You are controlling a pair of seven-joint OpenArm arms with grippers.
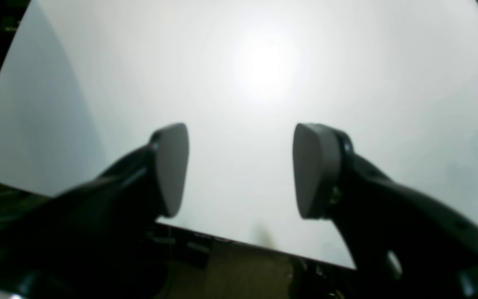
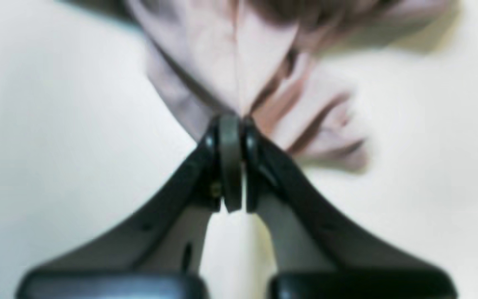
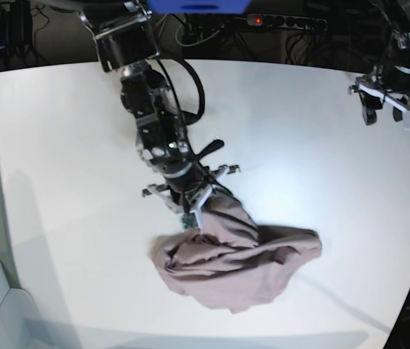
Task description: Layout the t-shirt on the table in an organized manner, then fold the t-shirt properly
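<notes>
Large smooth matte white table [image 3: 59, 145] with curved edges, under bright overhead glare. Dusty mauve short-sleeved cotton t-shirt [image 3: 238, 265] lying in a crumpled heap toward the near side of the tabletop, roughly centre; deeply creased, collar and sleeves not distinguishable in the bunched cloth.

Right gripper [image 2: 234, 124] reaching down from the far side of the base view to the upper left corner of the heap. Jaws pressed together, pinching a fold of the mauve fabric at the tips. Cloth drawn up into a peak at the pinch point, pleats fanning away from it in the right wrist view. Rest of the garment resting on the table. Wrist picture blurred; which part of the shirt is pinched cannot be told.

Left gripper [image 1: 241, 170] well apart from the shirt, near the far right corner of the table in the base view [image 3: 390, 105], above the surface. Jaws spread wide, nothing between the grey pads [image 1: 172, 170]. Only bare white tabletop and its dark edge visible beneath, left wrist view.
</notes>
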